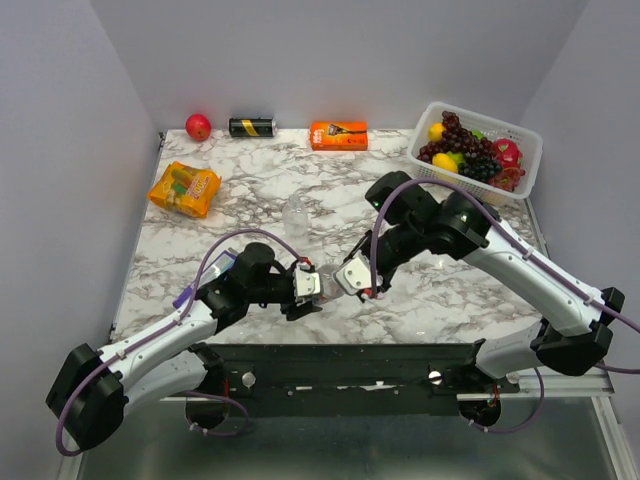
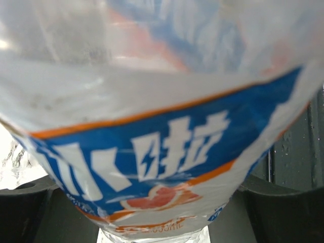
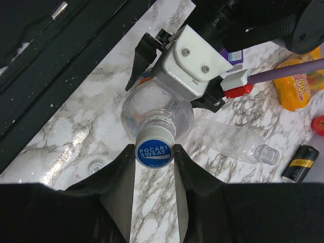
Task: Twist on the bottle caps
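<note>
My left gripper point(image 1: 308, 285) is shut on a clear bottle point(image 3: 157, 109) with a blue, white and orange label point(image 2: 152, 152), which fills the left wrist view. A blue cap point(image 3: 154, 152) marked POCARI SWEAT sits on that bottle's neck. My right gripper point(image 3: 155, 148) is shut on this cap, one finger on each side. In the top view the two grippers meet tip to tip near the table's front middle, the right gripper point(image 1: 352, 278) on the right. A second clear bottle point(image 3: 233, 142) lies on its side with an open mouth, also seen further back point(image 1: 297, 212). A whitish cap point(image 3: 94, 166) lies loose on the marble.
A white basket point(image 1: 520, 150) of fruit stands at the back right. Along the back edge are an orange box point(image 1: 338, 135), a black-and-yellow can point(image 1: 252, 127) and a red apple point(image 1: 198, 126). A yellow snack bag point(image 1: 185, 189) lies at the left.
</note>
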